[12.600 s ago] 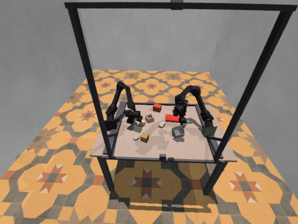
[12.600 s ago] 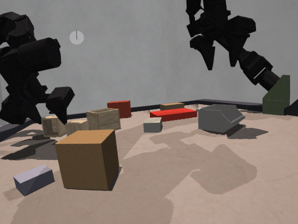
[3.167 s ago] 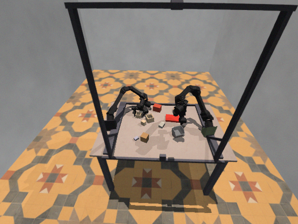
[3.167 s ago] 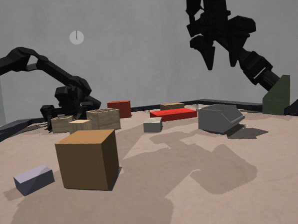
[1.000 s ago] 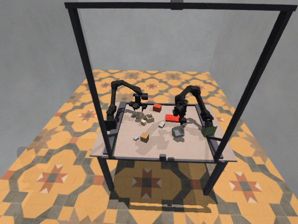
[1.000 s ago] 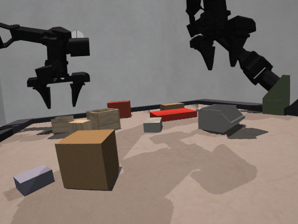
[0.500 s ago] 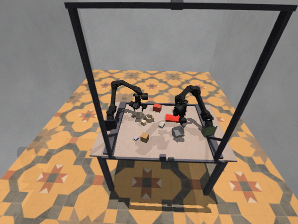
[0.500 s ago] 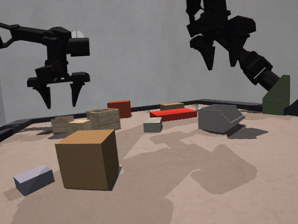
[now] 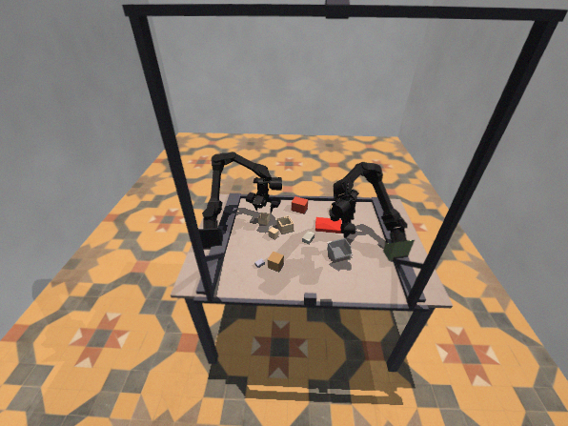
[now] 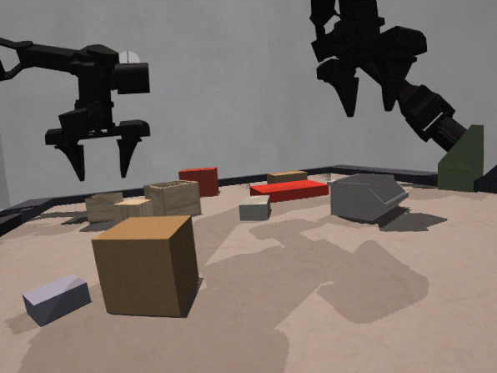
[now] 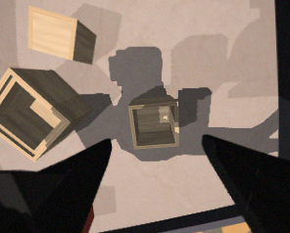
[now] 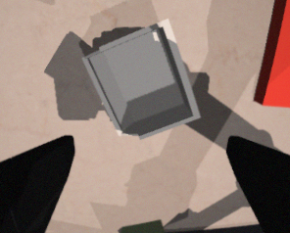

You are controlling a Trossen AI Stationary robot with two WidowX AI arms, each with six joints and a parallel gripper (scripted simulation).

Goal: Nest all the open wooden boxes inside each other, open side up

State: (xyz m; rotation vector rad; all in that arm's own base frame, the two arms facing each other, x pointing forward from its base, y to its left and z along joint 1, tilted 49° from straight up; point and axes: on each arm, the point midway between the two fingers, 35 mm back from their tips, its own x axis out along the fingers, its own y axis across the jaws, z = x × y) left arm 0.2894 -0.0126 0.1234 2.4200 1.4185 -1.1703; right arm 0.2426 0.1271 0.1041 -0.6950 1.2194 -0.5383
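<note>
Left gripper spread wide above the mid box, which sits open side up, below and between the fingertips, apart from both.

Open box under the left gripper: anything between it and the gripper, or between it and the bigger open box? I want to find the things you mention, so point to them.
Nothing visible between left gripper [image 9: 262, 208] [image 10: 102, 178] [image 11: 157, 138] and open box [image 9: 264, 218] [image 10: 102, 209] [image 11: 152, 123], nor across to bigger box [image 9: 286, 229] [image 10: 177, 200] [image 11: 66, 100]. Smallest box [image 9: 273, 233] [image 10: 133, 209] [image 11: 53, 33] sits off to the side.
</note>
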